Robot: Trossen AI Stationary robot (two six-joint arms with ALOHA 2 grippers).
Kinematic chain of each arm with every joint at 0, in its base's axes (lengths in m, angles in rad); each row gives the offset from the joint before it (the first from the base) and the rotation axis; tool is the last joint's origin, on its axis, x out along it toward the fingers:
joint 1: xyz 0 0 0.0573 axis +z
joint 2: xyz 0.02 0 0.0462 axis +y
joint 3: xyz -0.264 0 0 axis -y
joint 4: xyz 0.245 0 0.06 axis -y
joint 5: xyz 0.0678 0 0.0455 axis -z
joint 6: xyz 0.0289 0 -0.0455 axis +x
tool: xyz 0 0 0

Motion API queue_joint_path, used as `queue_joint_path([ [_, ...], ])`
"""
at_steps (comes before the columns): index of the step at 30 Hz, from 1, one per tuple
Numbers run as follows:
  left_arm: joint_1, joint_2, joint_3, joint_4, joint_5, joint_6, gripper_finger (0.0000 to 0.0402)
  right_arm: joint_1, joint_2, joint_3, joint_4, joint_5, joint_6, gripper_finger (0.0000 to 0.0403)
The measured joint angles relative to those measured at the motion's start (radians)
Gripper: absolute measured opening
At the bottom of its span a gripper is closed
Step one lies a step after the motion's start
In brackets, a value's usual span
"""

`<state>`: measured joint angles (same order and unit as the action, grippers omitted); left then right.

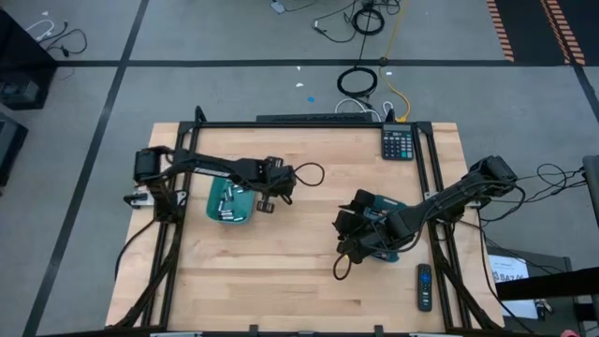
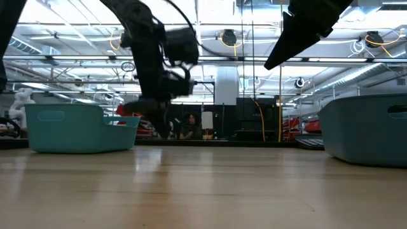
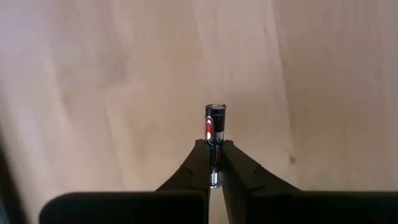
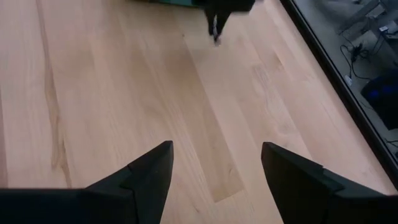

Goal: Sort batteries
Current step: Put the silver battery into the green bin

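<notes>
A thin dark cylindrical battery (image 3: 215, 140) is clamped lengthwise in the left gripper (image 3: 214, 163), pointing forward beyond its fingertips above the pale wooden worktop (image 3: 112, 93); the right gripper (image 4: 216, 163) is held apart.

Bright, even light falls on the worktop (image 1: 309, 271), and shadows there are soft. Behind it, ceiling lamps (image 2: 230, 37) glare white. The left arm (image 2: 152, 57) looks blurry, maybe from moving.
</notes>
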<state>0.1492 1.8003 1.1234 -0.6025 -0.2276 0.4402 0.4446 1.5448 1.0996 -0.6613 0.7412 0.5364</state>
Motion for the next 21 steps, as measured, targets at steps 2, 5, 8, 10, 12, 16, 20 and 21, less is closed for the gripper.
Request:
queue_joint_path([
  [2,-0.021,-0.038,0.000,-0.043,-0.031,-0.040,0.0020,0.000,0.000,0.000,-0.001,0.000,0.003,0.0235],
  [5,-0.057,-0.107,0.001,-0.122,-0.062,-0.135,0.0020,0.000,0.000,0.000,-0.015,-0.001,0.014,0.0235],
  [8,-0.090,-0.174,0.008,-0.267,-0.068,-0.263,0.0020,0.000,0.000,0.000,-0.028,-0.001,0.026,0.0235],
  [10,-0.108,-0.211,0.008,-0.356,-0.068,-0.362,0.0020,0.000,0.000,0.000,-0.030,-0.001,0.028,0.0235],
  [12,-0.121,-0.238,0.008,-0.452,-0.066,-0.459,0.0022,0.000,0.000,0.000,-0.030,-0.001,0.028,0.0235],
  [16,-0.135,-0.263,-0.016,-0.580,-0.074,-0.606,0.0044,0.000,0.000,0.000,-0.029,-0.005,0.038,0.0235],
  [20,-0.160,-0.270,-0.081,-0.588,-0.198,-0.675,0.0071,0.016,0.000,0.000,-0.050,-0.012,0.072,0.0235],
  [21,-0.170,-0.272,-0.096,-0.583,-0.212,-0.673,0.0079,0.022,0.000,0.000,-0.062,-0.013,0.088,0.0235],
])
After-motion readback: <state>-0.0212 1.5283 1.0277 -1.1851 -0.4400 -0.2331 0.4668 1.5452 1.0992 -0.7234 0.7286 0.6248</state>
